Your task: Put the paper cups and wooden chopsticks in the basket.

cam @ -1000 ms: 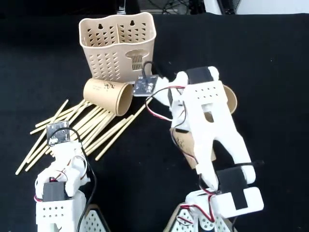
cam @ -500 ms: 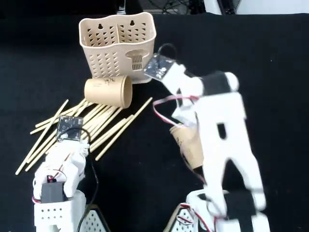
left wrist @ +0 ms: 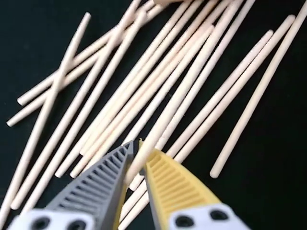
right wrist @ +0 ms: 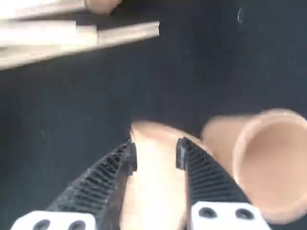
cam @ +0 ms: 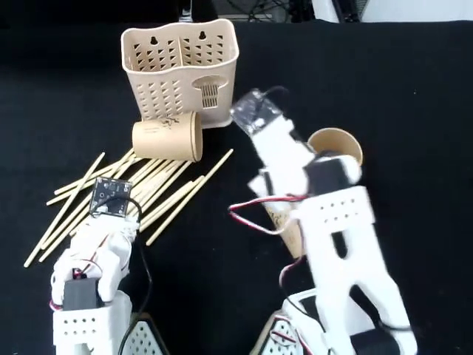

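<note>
The left hand [left wrist: 136,143] sits low over the scattered wooden chopsticks [cam: 126,192] near the left edge of the table [cam: 414,111]. It is drawn almost together, with one chopstick [left wrist: 168,110] pinched in it. The right hand [right wrist: 156,151] is part open above a paper cup [right wrist: 153,191] lying near the table's middle. A second cup [cam: 336,144] lies near it toward the right edge. A third cup [cam: 166,137] rests on its side against the front of the basket [cam: 181,89], which stands at the far edge and looks empty.

Both arms seem to be at the grasping step of a first pick-up. Next, the right hand must close on its cup, and each load must be lifted clear and carried over the basket's rim. The arms should go one at a time so they do not meet there.
</note>
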`<state>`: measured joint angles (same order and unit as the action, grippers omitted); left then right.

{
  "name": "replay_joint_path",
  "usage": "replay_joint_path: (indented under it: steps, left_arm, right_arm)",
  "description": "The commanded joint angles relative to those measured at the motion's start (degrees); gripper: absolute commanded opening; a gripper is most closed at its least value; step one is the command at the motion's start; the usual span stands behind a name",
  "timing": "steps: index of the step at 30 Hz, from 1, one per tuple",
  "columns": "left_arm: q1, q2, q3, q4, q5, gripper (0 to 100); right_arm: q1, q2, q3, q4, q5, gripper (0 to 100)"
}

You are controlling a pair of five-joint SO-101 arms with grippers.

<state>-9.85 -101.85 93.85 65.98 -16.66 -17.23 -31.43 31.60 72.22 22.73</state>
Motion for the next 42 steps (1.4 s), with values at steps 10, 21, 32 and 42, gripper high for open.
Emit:
replay_joint_path:
  steps: [10, 21, 32, 42]
  left_arm:
    - [-14.02, -0.44, 2.77, 0.00, -0.35, 4]
    - [-13.93, -0.44, 3.47, -0.18, -0.35, 4]
    - [-13.93, -0.44, 3.47, -0.18, -0.35, 4]
    - [-13.93, -0.44, 3.47, -0.18, -0.35, 4]
  right_arm:
    - [-15.03, 24.92, -8.84, -24.26, -19.43, 22.5]
    - [-18.20, 33.63, -15.34, -30.07, -24.70, 21.4]
    - [-18.11, 39.52, -15.43, -33.23, -24.44, 19.3]
    - [-18.02, 38.73, -14.46, -33.58, -19.08, 1.2]
